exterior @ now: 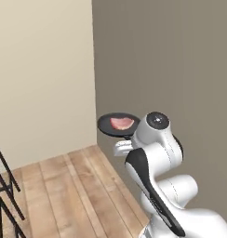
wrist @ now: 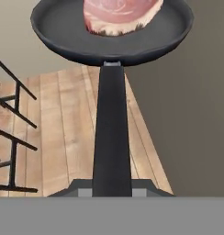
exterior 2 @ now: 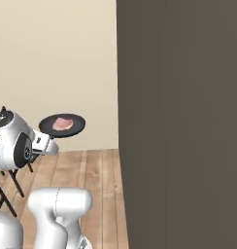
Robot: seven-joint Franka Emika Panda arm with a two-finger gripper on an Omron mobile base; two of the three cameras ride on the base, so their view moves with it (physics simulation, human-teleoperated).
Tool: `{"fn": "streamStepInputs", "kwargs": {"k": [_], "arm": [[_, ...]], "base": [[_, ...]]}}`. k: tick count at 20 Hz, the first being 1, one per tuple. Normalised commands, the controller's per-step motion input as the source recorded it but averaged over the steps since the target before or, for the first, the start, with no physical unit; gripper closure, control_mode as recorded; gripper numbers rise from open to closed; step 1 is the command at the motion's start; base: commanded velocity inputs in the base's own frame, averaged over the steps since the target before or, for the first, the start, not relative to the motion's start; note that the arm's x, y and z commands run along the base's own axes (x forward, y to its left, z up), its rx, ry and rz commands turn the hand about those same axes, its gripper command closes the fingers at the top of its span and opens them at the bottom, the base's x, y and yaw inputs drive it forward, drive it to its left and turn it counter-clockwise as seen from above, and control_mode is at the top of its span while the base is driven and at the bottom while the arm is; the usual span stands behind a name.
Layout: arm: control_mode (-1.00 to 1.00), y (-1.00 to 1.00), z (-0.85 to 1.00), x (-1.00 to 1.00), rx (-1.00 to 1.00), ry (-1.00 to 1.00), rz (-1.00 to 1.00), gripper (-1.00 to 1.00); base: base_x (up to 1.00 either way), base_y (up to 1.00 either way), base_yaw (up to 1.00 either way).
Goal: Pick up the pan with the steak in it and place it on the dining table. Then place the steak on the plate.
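The hand (wrist: 112, 190) is clenched on the end of the pan's long handle, holding the pan (exterior: 116, 125) level in the air above the wooden floor (exterior: 64, 190), near the corner where a beige wall (exterior: 41, 69) meets a dark grey wall (exterior 2: 178, 121). The steak (wrist: 118, 13) lies inside the pan.

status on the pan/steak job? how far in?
Done: the pan is lifted, carried in the air above the wooden floor, with the steak inside. In hand: the gripper is shut on the pan's handle. Left: set the pan on the dining table, then move the steak to the plate.
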Motion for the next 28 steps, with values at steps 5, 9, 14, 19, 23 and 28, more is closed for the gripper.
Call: {"fn": "streamStepInputs", "kwargs": {"k": [5, 9, 14, 19, 23, 28], "arm": [[1.0, 0.0, 0.0, 0.0, 0.0, 0.0, 0.0, 1.0], [1.0, 0.0, 0.0, 0.0, 0.0, 0.0, 0.0, 1.0], [1.0, 0.0, 0.0, 0.0, 0.0, 0.0, 0.0, 1.0], [1.0, 0.0, 0.0, 0.0, 0.0, 0.0, 0.0, 1.0], [1.0, 0.0, 0.0, 0.0, 0.0, 0.0, 0.0, 1.0], [1.0, 0.0, 0.0, 0.0, 0.0, 0.0, 0.0, 1.0]], "base": [[1.0, 0.13, -0.03], [1.0, 0.17, -0.05], [0.95, 0.09, 0.04], [0.29, 0.0, 0.39], [0.0, 0.0, 0.48], [0.0, 0.0, 0.5]]}}
